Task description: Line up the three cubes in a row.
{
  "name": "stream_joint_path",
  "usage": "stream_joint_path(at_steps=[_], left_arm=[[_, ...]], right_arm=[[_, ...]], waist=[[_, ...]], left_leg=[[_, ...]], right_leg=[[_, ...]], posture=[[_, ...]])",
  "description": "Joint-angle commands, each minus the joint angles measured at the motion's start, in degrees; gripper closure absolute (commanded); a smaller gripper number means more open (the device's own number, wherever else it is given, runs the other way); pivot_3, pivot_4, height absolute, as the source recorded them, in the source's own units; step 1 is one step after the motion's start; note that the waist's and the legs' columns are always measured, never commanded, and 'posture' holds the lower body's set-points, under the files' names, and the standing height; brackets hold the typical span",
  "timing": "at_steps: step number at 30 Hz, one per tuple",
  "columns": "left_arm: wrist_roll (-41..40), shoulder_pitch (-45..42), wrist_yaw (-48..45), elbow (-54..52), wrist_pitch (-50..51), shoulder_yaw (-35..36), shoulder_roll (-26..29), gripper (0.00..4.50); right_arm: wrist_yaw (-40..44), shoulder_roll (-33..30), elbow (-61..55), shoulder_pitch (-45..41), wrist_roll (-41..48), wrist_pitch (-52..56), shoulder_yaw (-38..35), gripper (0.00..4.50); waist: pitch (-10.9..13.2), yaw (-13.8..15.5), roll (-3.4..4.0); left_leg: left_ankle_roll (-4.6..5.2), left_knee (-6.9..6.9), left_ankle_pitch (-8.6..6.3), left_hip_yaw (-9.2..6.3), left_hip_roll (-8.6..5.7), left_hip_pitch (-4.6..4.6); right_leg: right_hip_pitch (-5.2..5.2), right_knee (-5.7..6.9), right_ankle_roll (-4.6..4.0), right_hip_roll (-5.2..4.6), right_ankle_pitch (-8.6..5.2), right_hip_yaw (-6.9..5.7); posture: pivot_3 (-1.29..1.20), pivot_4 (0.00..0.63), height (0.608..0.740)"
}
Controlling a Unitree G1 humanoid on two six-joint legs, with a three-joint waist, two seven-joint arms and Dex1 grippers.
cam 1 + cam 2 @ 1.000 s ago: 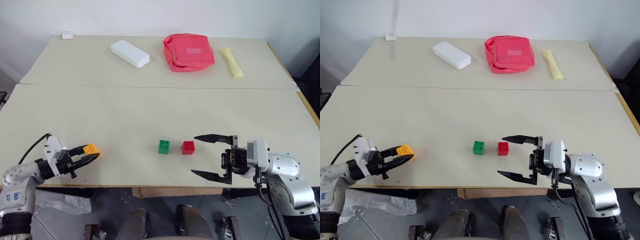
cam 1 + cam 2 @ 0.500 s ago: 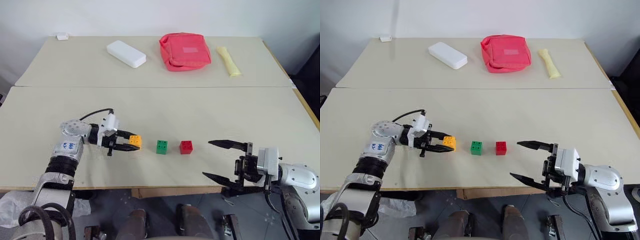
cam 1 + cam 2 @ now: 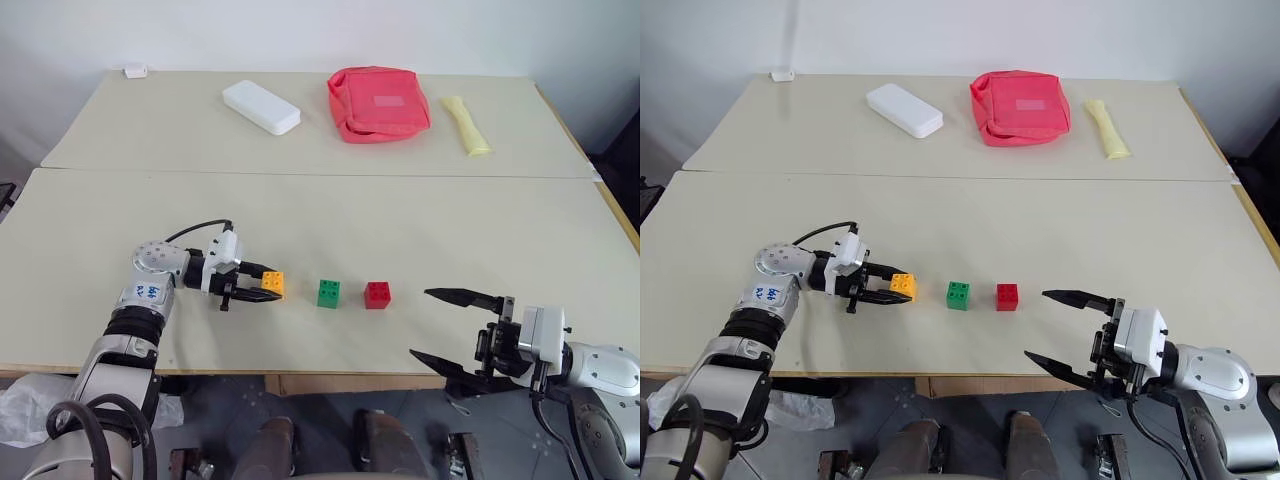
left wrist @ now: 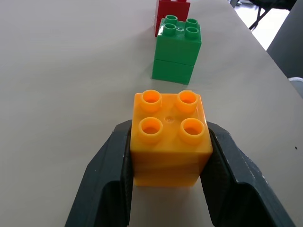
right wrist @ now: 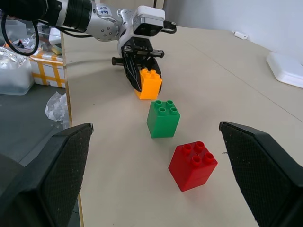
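Note:
Three studded cubes stand in a line on the near table: the orange-yellow cube (image 3: 272, 285), the green cube (image 3: 328, 292) and the red cube (image 3: 378, 294). The orange-yellow one rests on the tabletop a short gap to the left of the green one. My left gripper (image 3: 268, 286) reaches in from the left and is shut on it, a black finger (image 4: 113, 165) pressed to each side of the cube (image 4: 170, 142). My right gripper (image 3: 420, 322) hangs open at the table's front edge, to the right of the red cube and apart from it.
On the far table lie a white rectangular box (image 3: 261, 106), a red pouch (image 3: 378, 103), a pale yellow elongated object (image 3: 466, 124) and a small white item (image 3: 134, 71). A seam (image 3: 300, 172) divides the two tables. The front edge (image 3: 300, 372) runs just below the cubes.
My left gripper carried the orange-yellow cube from the front left of the table rightward to a spot beside the green cube. The right gripper drew back slightly toward the table edge, still open.

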Motion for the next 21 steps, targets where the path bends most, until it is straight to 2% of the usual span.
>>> stream_joint_path(at_steps=[1,6,9,12,17,21], left_arm=[[-3.3,0.9,-3.3,-7.0,3.6,2.5,2.2,1.40],[-7.6,9.0,-3.2,-18.8,8.8,7.1,10.2,0.04],[-10.8,15.9,-0.6,-24.3,12.3,12.7,14.9,0.04],[-9.5,19.9,5.5,-26.7,12.3,16.4,17.1,0.04],[-7.3,23.3,11.3,-25.2,6.2,21.0,17.4,0.04],[-8.9,25.0,12.7,-27.2,7.4,22.4,17.5,0.04]], right_arm=[[-0.5,0.1,-0.1,-0.9,1.7,-0.1,-1.2,0.00],[3.1,-1.9,3.5,-3.2,2.4,-0.4,-1.9,0.00],[5.8,-3.6,6.4,-7.0,3.0,-0.8,-2.0,0.00],[8.6,-5.8,8.6,-10.8,3.2,-0.3,-1.9,0.00],[12.0,-8.9,9.0,-13.4,3.7,2.6,-0.4,0.00],[13.4,-8.7,12.9,-15.3,2.1,0.6,-0.3,0.00]], waist=[[0.0,0.0,-0.01],[0.0,-1.1,0.01],[0.0,-1.7,0.02],[0.0,-1.3,0.07],[0.0,0.0,0.08],[0.0,0.0,0.08]], left_leg=[[0.00,0.00,0.00,0.00,0.00,-0.01],[-0.04,-0.03,0.00,-0.04,0.10,0.01],[-0.06,-0.05,0.00,-0.10,0.13,0.02],[-0.08,-0.05,0.00,-0.15,0.16,0.02],[-0.08,-0.05,0.00,-0.25,0.12,0.02],[-0.07,-0.08,-0.02,-0.24,0.11,-0.02]], right_leg=[[0.00,0.00,0.00,0.00,0.00,0.00],[-0.01,-0.03,-0.02,-0.05,-0.01,0.21],[0.02,-0.06,-0.04,-0.07,-0.02,0.42],[0.04,-0.08,-0.08,-0.08,-0.04,0.43],[0.08,-0.30,-0.09,-0.14,-0.04,0.36],[0.08,-0.21,-0.09,-0.14,-0.04,0.33]], posture=[[0.00,0.150,0.740],[0.00,0.150,0.740],[0.00,0.150,0.740],[0.00,0.150,0.740],[0.00,0.150,0.740],[0.00,0.150,0.740]])
